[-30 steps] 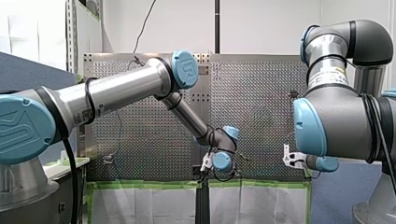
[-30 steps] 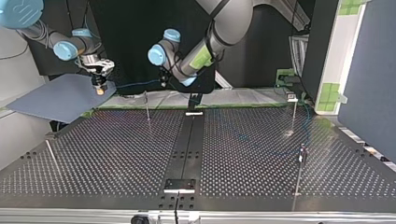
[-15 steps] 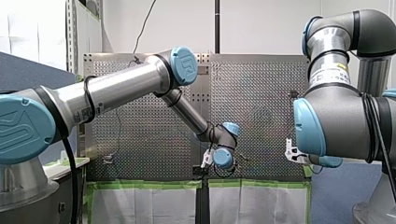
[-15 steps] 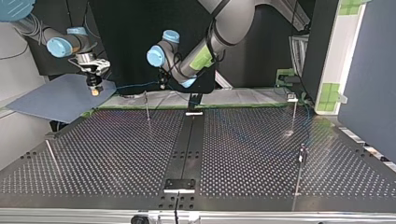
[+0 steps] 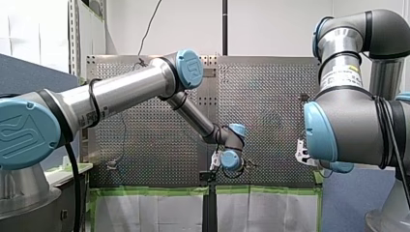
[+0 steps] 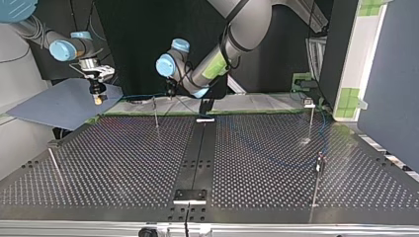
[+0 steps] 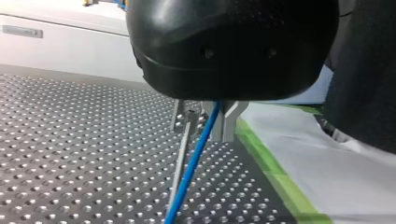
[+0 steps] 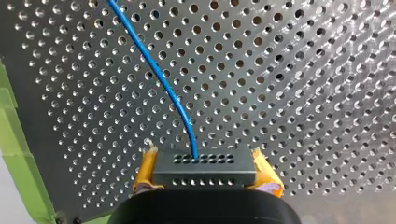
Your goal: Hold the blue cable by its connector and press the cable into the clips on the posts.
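- My right claw [image 8: 204, 163] was clenched on the black connector [image 8: 204, 171], over the table [image 8: 303, 93] near its green-taped edge [image 8: 14, 154].
- The blue cable [image 8: 159, 70] passed under my left claw [image 7: 205, 116], just beside a post [image 7: 180, 158]; I cannot tell that claw's grip.

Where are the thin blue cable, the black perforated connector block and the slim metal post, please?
Thin blue cable [image 8: 161, 79]: right wrist view, mid-length.
Black perforated connector block [image 8: 204, 170]: right wrist view, front face.
Slim metal post [image 7: 180, 161]: left wrist view, shaft.
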{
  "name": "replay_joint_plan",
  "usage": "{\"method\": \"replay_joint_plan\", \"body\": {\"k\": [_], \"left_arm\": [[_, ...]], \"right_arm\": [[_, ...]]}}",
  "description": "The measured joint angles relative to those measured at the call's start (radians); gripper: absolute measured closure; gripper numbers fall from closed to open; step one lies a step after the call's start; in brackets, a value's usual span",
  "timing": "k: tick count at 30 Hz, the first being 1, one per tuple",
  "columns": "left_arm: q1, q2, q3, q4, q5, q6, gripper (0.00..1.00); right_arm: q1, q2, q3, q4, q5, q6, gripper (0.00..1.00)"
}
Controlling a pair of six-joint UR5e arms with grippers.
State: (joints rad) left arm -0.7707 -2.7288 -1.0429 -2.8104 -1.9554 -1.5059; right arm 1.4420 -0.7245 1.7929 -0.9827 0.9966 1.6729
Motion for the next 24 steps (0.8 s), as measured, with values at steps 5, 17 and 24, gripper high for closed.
{"method": "replay_joint_plan", "body": {"k": [5, 17, 24], "left_arm": [[0.009, -0.002, 0.008, -0.001, 0.002, 0.0, 1.0], [0.038, -0.005, 0.017, 0.0, 0.015, -0.003, 1.0], [0.06, -0.014, 0.034, -0.001, 0.035, -0.015, 1.0]], "right_arm": [[0.005, 0.0, -0.002, -0.001, 0.002, 0.002, 1.0], [0.016, 0.001, -0.007, -0.006, 0.021, 0.007, 1.0], [0.025, 0.003, -0.019, -0.009, 0.045, 0.008, 1.0]]}}
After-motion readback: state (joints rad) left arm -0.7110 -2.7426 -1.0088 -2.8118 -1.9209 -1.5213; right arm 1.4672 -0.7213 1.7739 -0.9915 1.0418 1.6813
